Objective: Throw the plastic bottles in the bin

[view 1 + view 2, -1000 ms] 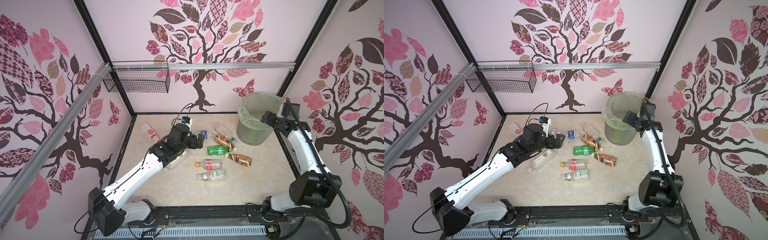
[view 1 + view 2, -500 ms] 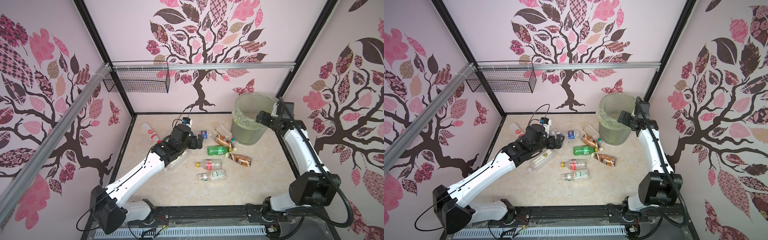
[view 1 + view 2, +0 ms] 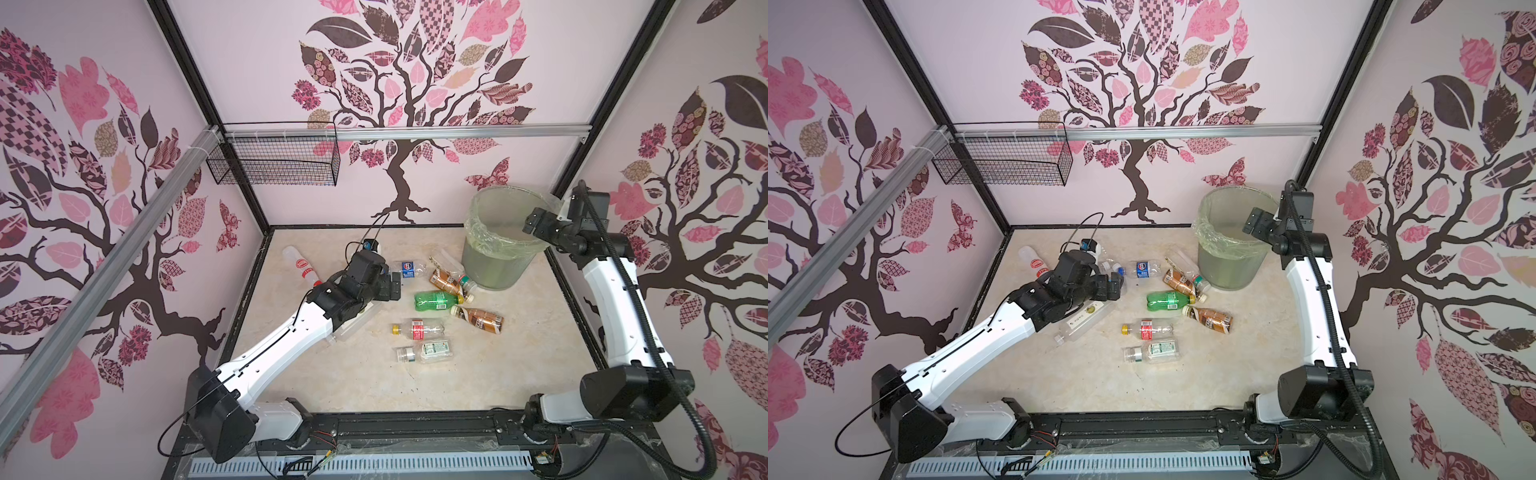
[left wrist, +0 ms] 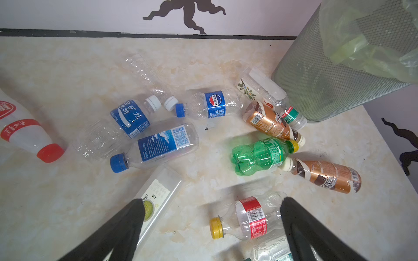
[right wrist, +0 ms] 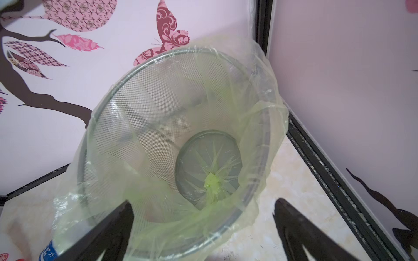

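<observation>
The left gripper (image 4: 211, 203) hangs spread over small, mostly clear plastic bottles (image 4: 260, 156) lying on the beige marbled table (image 4: 67, 67). Only its wrist view shows two blue-labelled water bottles (image 4: 162, 146), which its arm mostly covers in both top views. The right gripper (image 5: 202, 202), spread and empty, hovers over the round grey mesh bin (image 5: 108, 95) at the far right corner. Only its wrist view shows the bin's bag-lined bottom.

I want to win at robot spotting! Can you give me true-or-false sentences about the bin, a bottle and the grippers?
The round grey mesh bin holds nothing but its greenish plastic bag. True.
The green plastic bottle stands upright. False: it lies on its side.
The left gripper grips a bottle. False: it is open and empty.
The right gripper is open and empty. True.
</observation>
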Controlling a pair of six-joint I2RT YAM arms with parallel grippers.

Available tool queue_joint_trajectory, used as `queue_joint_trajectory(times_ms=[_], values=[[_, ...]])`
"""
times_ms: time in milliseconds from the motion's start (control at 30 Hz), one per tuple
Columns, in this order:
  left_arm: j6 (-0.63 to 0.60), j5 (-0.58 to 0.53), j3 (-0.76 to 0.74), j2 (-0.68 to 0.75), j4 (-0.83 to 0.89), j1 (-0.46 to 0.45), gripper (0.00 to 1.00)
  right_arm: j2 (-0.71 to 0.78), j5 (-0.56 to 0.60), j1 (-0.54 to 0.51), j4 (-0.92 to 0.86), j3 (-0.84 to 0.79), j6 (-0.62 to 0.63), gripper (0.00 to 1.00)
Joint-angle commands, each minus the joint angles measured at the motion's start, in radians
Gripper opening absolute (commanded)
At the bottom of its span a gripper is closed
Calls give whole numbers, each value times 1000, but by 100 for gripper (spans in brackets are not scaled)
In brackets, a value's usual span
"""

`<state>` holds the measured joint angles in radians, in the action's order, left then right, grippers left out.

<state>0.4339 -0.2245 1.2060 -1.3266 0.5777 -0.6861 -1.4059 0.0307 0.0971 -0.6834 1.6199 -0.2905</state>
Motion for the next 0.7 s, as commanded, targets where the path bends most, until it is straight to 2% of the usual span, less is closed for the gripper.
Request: queue_joint_trajectory(times_ms=[0, 167, 400, 467, 567, 667], values=[[16, -4, 60, -21, 72, 0, 98, 84, 30, -31, -63, 38, 38, 99], [44, 51, 66, -39, 125, 2, 98, 161, 260, -274, -79, -59, 83, 99], [77, 252, -44, 22, 20, 5, 98, 239, 549, -657, -111, -309, 61, 99], [81, 284, -77, 44, -16, 4, 98, 255, 550, -697, -96, -409, 1, 99], [96, 318, -117, 71, -60, 5, 98, 269, 472, -700, -32, -572, -51, 99], [107, 343, -138, 81, -66, 5, 98, 241, 508, -700, -29, -670, -47, 100]])
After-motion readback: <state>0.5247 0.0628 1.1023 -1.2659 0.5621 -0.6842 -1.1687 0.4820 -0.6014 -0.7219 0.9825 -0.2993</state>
